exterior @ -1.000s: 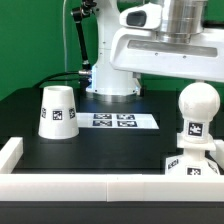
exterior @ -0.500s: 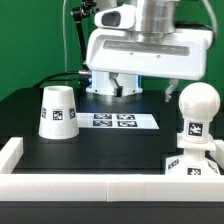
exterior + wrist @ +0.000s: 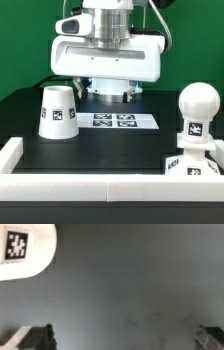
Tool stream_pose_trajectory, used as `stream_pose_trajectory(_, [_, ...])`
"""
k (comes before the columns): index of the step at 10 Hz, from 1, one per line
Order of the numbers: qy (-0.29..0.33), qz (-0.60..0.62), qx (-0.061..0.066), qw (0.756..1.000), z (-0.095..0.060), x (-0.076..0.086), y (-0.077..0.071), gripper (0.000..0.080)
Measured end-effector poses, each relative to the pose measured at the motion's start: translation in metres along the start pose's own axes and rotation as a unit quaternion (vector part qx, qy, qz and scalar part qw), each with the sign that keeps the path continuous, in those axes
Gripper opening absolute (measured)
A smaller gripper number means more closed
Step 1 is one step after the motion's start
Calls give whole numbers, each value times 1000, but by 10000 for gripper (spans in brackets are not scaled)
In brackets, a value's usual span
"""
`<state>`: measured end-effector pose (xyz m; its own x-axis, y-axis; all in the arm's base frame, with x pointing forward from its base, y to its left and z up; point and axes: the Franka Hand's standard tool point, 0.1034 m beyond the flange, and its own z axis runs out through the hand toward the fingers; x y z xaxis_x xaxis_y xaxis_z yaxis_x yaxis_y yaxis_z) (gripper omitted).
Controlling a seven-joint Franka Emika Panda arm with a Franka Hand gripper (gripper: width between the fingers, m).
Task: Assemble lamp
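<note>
Arm head has swung across from the exterior view's right toward its left over the last second, now hanging mid-scene above the black desk (image 3: pixel 110 150). Judged: bulb step looks done, it is heading for the shade next

White ball-shaped plastic bulb (image 3: pixel 197 103) sits by its neck on the low white sloped base (image 3: pixel 192 164), well off to the gripper's side toward the exterior view's right. White tapered cup-like shade (image 3: pixel 58 111) stands mouth-down on the desk, near the gripper on the other side; in the wrist view its tagged wall (image 3: pixel 25 252) shows at a corner, not between the fingers

Gripper (image 3: pixel 120 339): fingers spread wide, released, holding nothing, touching nothing, only bare desk under it

Flat marker board (image 3: pixel 122 121) lies just behind
</note>
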<state>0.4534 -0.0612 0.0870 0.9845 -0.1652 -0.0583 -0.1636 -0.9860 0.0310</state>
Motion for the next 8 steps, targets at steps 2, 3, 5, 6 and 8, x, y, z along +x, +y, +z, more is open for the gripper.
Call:
stream_pose_trajectory(2, [-2,8,-1,1000,0,-1,12,698])
stream_pose_trajectory(3, [-5,12,0,1000,-2,-4,23,698])
stream_pose_trajectory(5, [-2,27,8,1000,-12,-20,39,698])
stream_pose_trajectory(6, [0,34,14,999,-16,-28,42,698])
stream_pose_trajectory(8, [-3,37,19,999,-16,-40,40,698])
